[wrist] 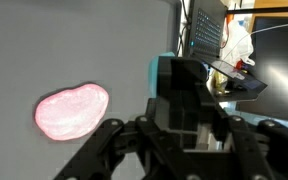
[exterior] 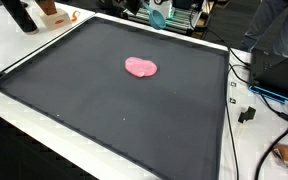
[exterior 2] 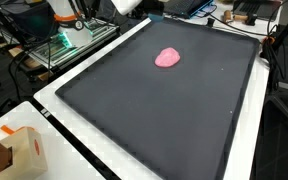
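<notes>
One pink lump [wrist: 72, 110] lies on one dark mat [wrist: 44, 40], left of the single gripper [wrist: 179, 165], its fingers half open, tips cut off.

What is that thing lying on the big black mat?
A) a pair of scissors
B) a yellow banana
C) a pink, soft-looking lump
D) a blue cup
C: both exterior views show a single pink lump lying flat near the middle of the black mat, with nothing else on the mat.
</notes>
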You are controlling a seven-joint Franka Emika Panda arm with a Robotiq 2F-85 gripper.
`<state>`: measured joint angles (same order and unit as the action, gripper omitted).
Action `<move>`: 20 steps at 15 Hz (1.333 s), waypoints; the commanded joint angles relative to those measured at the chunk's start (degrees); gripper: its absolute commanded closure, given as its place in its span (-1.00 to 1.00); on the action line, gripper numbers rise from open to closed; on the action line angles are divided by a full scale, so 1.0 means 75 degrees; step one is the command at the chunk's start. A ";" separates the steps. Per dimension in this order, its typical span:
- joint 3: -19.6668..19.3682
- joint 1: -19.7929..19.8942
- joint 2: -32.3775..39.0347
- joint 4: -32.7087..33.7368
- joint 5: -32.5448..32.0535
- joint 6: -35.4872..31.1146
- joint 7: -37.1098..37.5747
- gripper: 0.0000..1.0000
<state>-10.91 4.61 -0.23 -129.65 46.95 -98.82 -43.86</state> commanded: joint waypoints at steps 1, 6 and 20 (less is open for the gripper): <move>0.0141 0.0207 0.0355 -0.0091 0.0574 -0.0648 -0.0426 0.49; 0.0262 0.0281 0.1006 0.0016 0.1357 -0.1356 -0.0872 0.49; 0.0420 0.0375 0.1893 0.0293 0.2279 -0.1871 -0.1176 0.49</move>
<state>-8.77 6.48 13.36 -127.67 62.20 -111.59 -51.94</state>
